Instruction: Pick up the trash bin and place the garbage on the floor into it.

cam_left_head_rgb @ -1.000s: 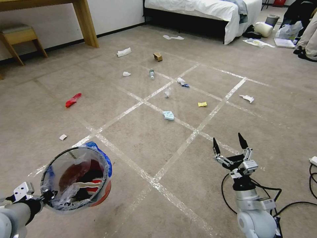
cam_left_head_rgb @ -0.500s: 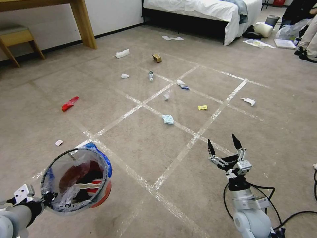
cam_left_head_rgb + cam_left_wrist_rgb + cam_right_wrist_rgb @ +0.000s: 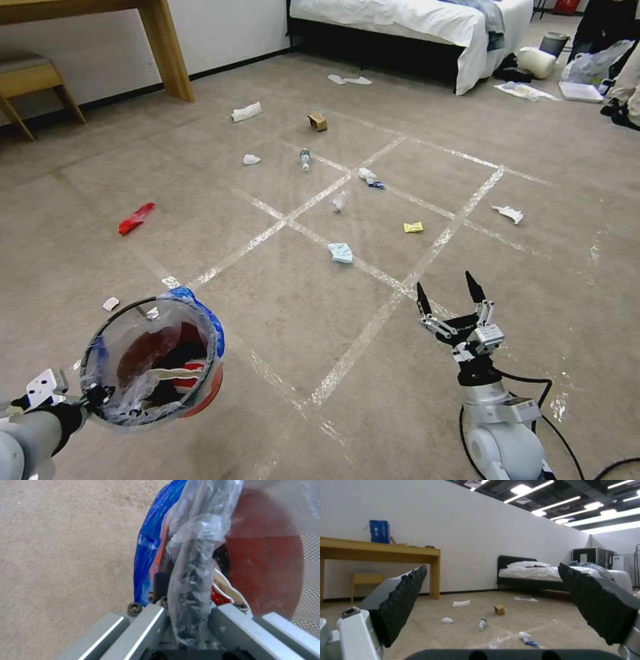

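I have the trash bin point(image 3: 155, 363) up off the floor point(image 3: 280, 320) at my lower left, tilted so its mouth faces up and toward the head camera; its axis leans away from me. Inside sit a red-white crushed bowl and dark scraps.

Left gripper point(image 3: 186, 620): jaws clamped on the bin's black rim and clear liner, seen close in the left wrist view, blue liner edge point(image 3: 150, 545) just beside the grip.

Right gripper point(image 3: 448, 299): held low at my lower right, jaws spread wide, nothing between them, tips pointing forward across the carpet.

Litter lies ahead, well apart:
- red wrapper point(image 3: 135, 218) to the left, long axis diagonal
- small bottle point(image 3: 305, 159) lying flat, long axis running away from me
- brown carton point(image 3: 317, 121) beyond it
- pale blue scrap point(image 3: 340, 252) on a tape line, nearest the right gripper
- yellow scrap point(image 3: 413, 227)

Open carpet lies between the right gripper and the blue scrap. Bed point(image 3: 407, 20) at far edge, desk leg point(image 3: 167, 50) at far left.
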### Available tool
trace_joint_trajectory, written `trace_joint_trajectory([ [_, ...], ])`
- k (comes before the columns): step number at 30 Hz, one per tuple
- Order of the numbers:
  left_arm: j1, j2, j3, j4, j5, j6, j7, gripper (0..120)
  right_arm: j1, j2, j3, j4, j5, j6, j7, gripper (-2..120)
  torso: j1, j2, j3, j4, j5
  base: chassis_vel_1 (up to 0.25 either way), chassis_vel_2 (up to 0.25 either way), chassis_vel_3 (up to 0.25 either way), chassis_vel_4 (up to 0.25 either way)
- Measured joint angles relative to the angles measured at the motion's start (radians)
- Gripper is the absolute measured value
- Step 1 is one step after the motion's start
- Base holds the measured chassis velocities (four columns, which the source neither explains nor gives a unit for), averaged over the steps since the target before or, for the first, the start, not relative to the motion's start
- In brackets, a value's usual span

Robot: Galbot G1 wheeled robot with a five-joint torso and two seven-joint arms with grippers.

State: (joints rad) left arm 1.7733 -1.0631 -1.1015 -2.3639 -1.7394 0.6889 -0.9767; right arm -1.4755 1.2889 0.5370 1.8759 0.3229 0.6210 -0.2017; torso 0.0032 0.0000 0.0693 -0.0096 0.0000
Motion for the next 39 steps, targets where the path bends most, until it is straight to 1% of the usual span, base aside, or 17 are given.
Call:
trace_joint_trajectory([
  [8, 0.009, -0.004, -0.008, -0.012, 0.001, -0.001, -0.001, 0, -0.002, 0.002, -0.002, 0.0, -0.005, 0.005, 0.0, 100, 0.0, 0.0, 0.0, 0.0001, 0.0001, -0.098, 0.095, 0.09, -0.096],
  [25, 0.016, -0.008, -0.005, -0.019, 0.009, -0.001, -0.001, 0, -0.008, 0.003, 0.001, -0.001, -0.016, 0.014, -0.001, 100, 0.0, 0.0, 0.0, 0.0, 0.0002, -0.113, 0.113, 0.103, -0.118],
  [26, 0.016, -0.007, -0.005, -0.018, 0.009, -0.002, -0.001, 0, -0.007, 0.003, 0.001, -0.001, -0.016, 0.014, -0.001, 100, 0.0, 0.0, 0.0, 0.0, -0.0002, -0.123, 0.098, 0.127, -0.097],
  [39, 0.008, 0.009, -0.006, -0.003, 0.003, -0.003, 0.001, 0, 0.0, 0.007, -0.002, -0.013, -0.023, 0.013, 0.001, 100, 0.0, 0.0, 0.0, 0.0001, 0.0, -0.125, 0.12, 0.121, -0.122],
])
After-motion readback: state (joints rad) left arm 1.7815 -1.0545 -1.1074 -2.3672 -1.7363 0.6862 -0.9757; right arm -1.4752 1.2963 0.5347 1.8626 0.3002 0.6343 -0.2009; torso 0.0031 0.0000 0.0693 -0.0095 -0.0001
